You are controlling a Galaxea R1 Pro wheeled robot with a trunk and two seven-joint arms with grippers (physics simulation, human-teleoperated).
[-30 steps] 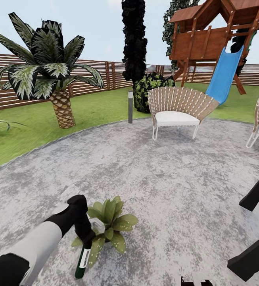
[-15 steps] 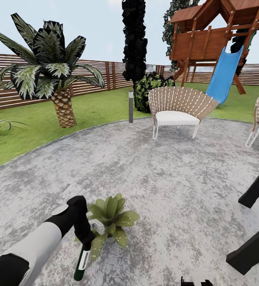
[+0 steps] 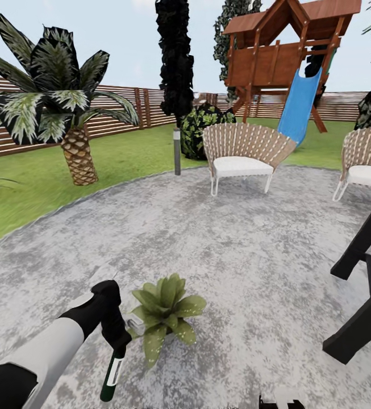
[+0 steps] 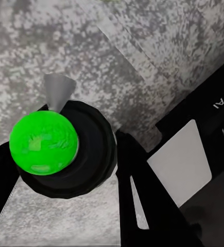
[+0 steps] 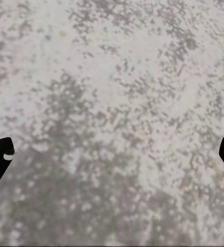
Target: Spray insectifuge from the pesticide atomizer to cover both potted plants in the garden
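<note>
The pesticide atomizer (image 3: 111, 375), dark green with a pale label, is held clamped in the left gripper (image 3: 117, 339), nozzle beside a potted plant (image 3: 165, 318) on the grey patio (image 3: 236, 255). Right gripper (image 5: 112, 154) fingertips are spread wide above paving.

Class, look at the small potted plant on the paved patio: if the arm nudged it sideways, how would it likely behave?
The potted plant would probably slide or tip easily: its leaves spread wider than what shows of its pot. The leaves look thin, so they would likely bend. The patio looks flat, so rolling far seems unlikely.
</note>
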